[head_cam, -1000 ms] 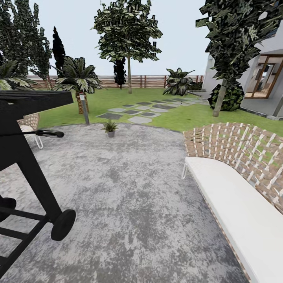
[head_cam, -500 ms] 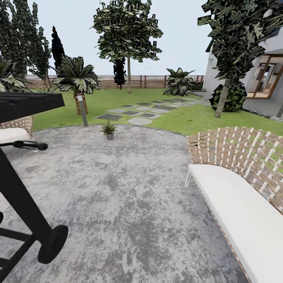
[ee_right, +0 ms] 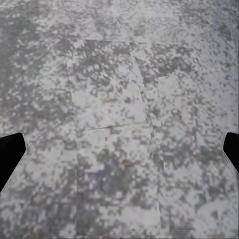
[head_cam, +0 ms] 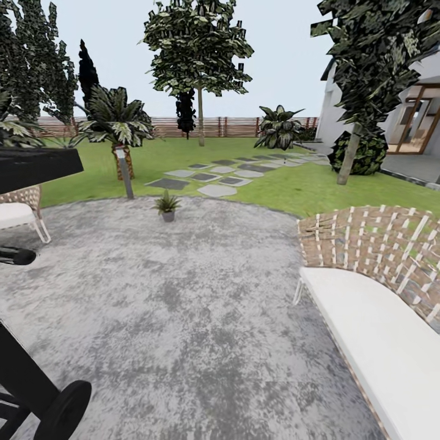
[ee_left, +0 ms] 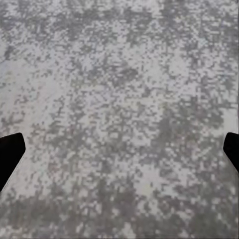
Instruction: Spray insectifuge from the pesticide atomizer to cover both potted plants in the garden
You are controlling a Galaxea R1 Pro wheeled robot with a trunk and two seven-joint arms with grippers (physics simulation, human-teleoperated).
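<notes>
— Head view, closest ground first?
— Grey mottled patio [head_cam: 183, 305] underfoot, spreading wide and round. At near left, a black wheeled cart [head_cam: 36, 165]: slanted leg ending in a round wheel [head_cam: 70, 406], flat dark top higher up. At near right, a woven bench [head_cam: 366, 330] with a long white cushion and a curved lattice back.

— And the pincers?
— Left gripper [ee_left: 119, 154] spread wide in the left wrist view, black fingertips [ee_left: 10, 152] at opposite edges, speckled grey paving beneath the gap. Right gripper [ee_right: 119, 154] just as wide in the right wrist view, holding nothing, fingertips [ee_right: 10, 152] far apart over paving crossed by thin slab joints.

— Any of the plants to be sprayed?
— One potted plant [head_cam: 167, 205], a low rosette of pointed leaves in a small grey pot, upright on the far rim of the patio, well apart from cart and bench. Just behind it on the left, a grey bollard lamp [head_cam: 125, 174] at the grass edge.

— Farther left?
— A woven chair [head_cam: 21, 208] with a white seat, partly hidden behind the cart.

— Beyond the paving?
— Green lawn [head_cam: 293, 186], flat stepping stones [head_cam: 208, 177] leading away, a scaly-trunked palm [head_cam: 116, 122] behind the lamp. Then a tall tree [head_cam: 198, 55] mid-lawn, a wooden slat fence [head_cam: 232, 126] along the back, and at far right a white house [head_cam: 421, 122] with a glazed door, under pale sky
</notes>
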